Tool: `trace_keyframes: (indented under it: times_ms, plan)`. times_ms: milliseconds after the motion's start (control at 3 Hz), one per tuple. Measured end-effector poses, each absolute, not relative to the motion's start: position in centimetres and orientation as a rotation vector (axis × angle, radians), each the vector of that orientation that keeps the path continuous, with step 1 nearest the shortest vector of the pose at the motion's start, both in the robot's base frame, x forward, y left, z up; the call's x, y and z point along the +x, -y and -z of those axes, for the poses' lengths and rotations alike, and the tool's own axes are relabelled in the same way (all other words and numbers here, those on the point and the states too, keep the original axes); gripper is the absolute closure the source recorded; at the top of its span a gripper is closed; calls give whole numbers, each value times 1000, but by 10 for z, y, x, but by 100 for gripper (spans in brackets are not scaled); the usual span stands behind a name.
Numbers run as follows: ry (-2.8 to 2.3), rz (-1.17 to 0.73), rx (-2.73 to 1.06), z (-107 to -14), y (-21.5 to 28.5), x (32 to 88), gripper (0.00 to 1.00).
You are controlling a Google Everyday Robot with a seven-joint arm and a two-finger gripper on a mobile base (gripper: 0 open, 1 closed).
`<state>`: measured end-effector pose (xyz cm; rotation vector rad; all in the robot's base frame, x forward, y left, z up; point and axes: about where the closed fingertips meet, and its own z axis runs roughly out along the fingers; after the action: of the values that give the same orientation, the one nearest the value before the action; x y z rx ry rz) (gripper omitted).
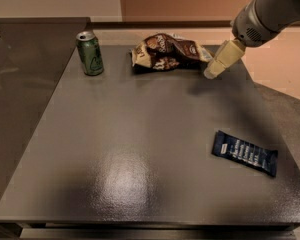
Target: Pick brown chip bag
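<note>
On the dark grey tabletop [140, 134], a green soda can [90, 53] stands at 10 o'clock and the crumpled dark brown chip bag [165, 53] lies at 12 o'clock. The robot's cream-coloured gripper [211, 71] hovers just beside the bag's right end; whether it is spread or closed cannot be told. A flat dark blue wrapper [244, 153] lies at 4 o'clock.

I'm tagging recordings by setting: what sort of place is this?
Probably an office snack area: a dark countertop holds a green can, brown chip bag and dark blue wrapper. The end effector hovers beside the bag.
</note>
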<state>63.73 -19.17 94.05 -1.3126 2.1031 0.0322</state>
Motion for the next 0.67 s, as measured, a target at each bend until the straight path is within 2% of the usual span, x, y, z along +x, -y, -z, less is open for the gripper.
trace_keyframes:
  times_ms: [667]
  plan:
    - [-2060,-100,-1277,-914,163,692,0]
